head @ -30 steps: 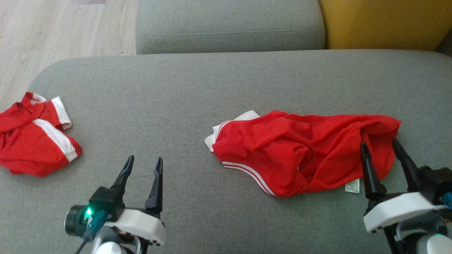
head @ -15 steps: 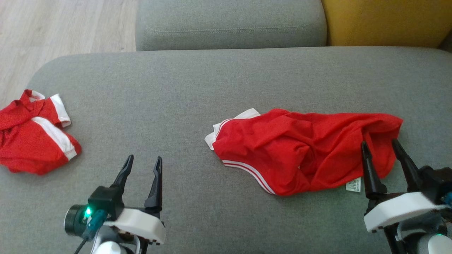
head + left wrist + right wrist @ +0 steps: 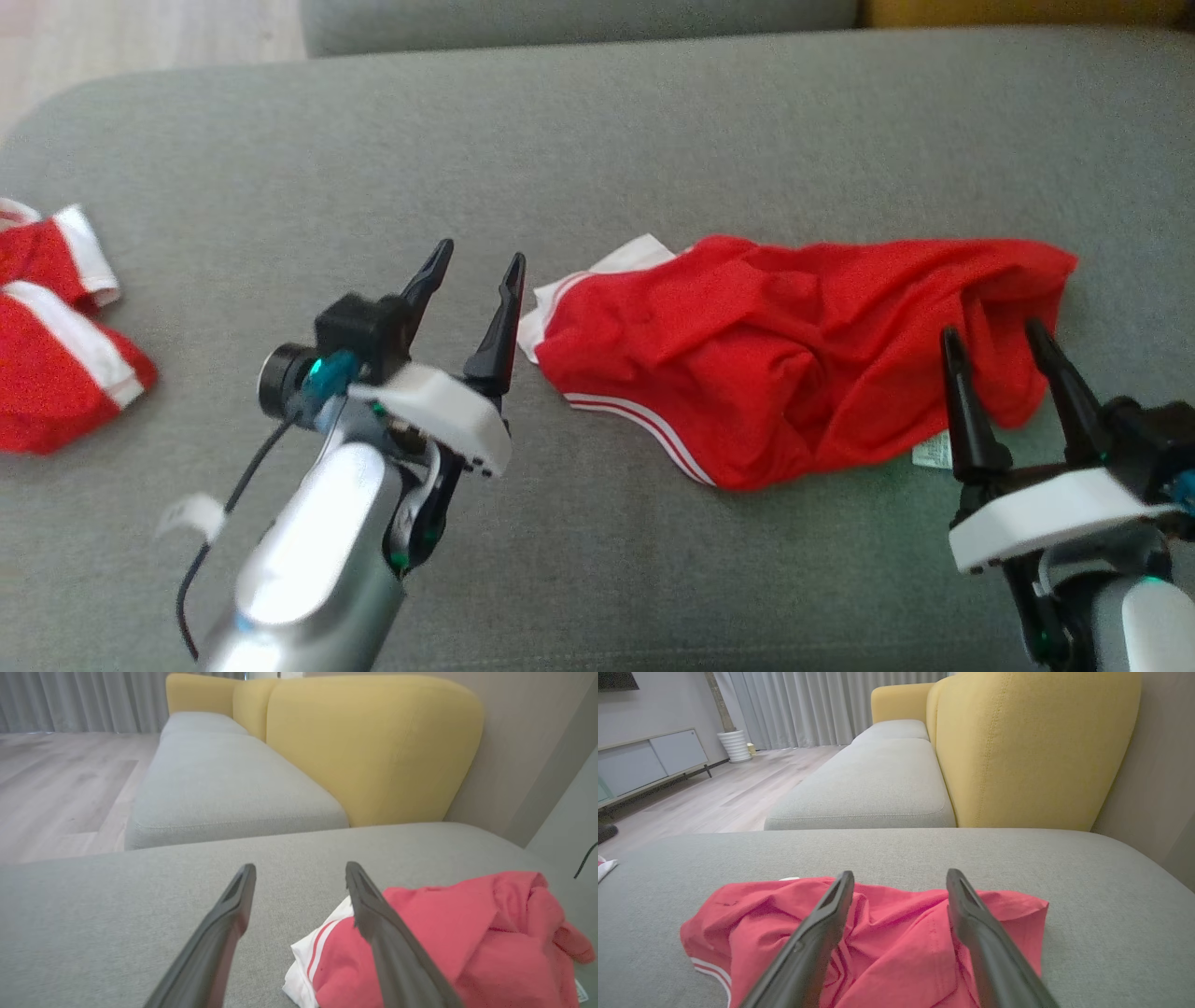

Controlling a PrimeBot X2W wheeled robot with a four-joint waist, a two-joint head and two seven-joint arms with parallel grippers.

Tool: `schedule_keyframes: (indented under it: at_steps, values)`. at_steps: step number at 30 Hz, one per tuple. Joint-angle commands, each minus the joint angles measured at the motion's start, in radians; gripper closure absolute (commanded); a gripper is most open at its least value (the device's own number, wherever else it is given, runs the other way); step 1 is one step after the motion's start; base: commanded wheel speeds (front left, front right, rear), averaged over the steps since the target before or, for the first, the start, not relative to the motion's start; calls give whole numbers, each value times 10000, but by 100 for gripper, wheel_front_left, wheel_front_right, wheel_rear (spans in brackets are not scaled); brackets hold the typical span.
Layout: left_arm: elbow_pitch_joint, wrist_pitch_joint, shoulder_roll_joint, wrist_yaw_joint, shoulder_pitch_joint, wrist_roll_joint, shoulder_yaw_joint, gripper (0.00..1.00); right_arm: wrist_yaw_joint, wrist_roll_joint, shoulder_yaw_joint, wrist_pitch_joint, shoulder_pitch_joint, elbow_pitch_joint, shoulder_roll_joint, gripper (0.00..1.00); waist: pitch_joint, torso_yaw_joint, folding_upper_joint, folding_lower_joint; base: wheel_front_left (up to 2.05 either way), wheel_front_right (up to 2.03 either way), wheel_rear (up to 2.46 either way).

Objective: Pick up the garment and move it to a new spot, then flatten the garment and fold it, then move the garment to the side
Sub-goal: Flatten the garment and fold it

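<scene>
Red garment (image 3: 794,355) crumpled on grey sofa cushion (image 3: 653,140), right of centre (white trim (image 3: 644,254) toward left). Left gripper (image 3: 482,252) spread wide, empty, just beside trim. Right gripper (image 3: 991,329) parted, empty, at garment's near right edge. 2nd red garment (image 3: 56,373) far left.

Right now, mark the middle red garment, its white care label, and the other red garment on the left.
middle red garment (image 3: 747,317), head view, on its bunched red cloth.
white care label (image 3: 931,451), head view, middle of the tag.
other red garment (image 3: 37,392), head view, red panel below the white stripe.
</scene>
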Motion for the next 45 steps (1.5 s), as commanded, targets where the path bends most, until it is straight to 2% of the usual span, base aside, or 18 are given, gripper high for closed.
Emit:
schedule_keyframes:
  at_steps: [1,9,10,11,12,13,15,18,23,26,30,37,42,45]
  values:
    - [330,126,25,-120,-645,-92,248,0,-9,37,273,-111,-462,-382,-57,0,438,-367,-1,0,0,0,0]
    - [3868,142,-344,-933,-1779,-656,227,0,-9,241,398,-304,-764,-79,-57,0,879,-873,-1,0,0,0,0]
    - [4192,137,-390,-1034,-1879,-715,207,13,-9,262,376,-320,-777,-57,-57,0,891,-898,-1,0,0,0,0]
    - [4499,183,-436,-1137,-1972,-770,168,52,-9,274,348,-333,-789,-41,-57,0,900,-916,-1,0,0,0,0]
    - [4786,262,-473,-1233,-2059,-799,102,97,-9,284,328,-342,-798,-21,-57,0,898,-927,-1,0,0,0,0]
    - [5060,336,-508,-1309,-2145,-834,49,100,-9,296,304,-343,-806,3,-57,0,892,-935,-1,0,0,0,0]
    - [5535,391,-557,-1368,-2326,-854,-27,100,-9,328,270,-353,-824,42,-57,0,871,-937,-1,0,0,0,0]
    - [5883,-94,-586,-1382,-2644,-807,-35,100,-9,442,262,-384,-836,66,-57,0,805,-934,-1,0,0,0,0]
    - [5466,-821,-401,-917,-3182,-436,187,100,-9,593,153,-410,-767,140,-57,0,585,-846,-1,0,0,0,0]
    - [4828,-872,-247,-697,-3294,-244,396,100,-9,721,120,-420,-710,180,-57,0,470,-798,-1,0,0,0,0]
    - [2753,-882,125,-296,-3046,332,924,100,-9,819,76,-432,-589,199,-57,0,244,-708,-1,0,0,0,0]
    - [-407,-885,693,-110,-1892,1078,1260,100,-9,1005,-63,-405,-337,195,-57,0,-108,-456,-1,0,0,0,0]
    - [-1401,-466,964,98,-97,767,1197,100,-9,1095,-74,-341,-189,167,-57,0,-158,-315,-1,0,0,0,0]
    - [-1362,-346,1042,324,787,354,1478,100,-9,1169,-82,-335,-161,116,-57,0,-39,-206,-1,0,0,0,0]
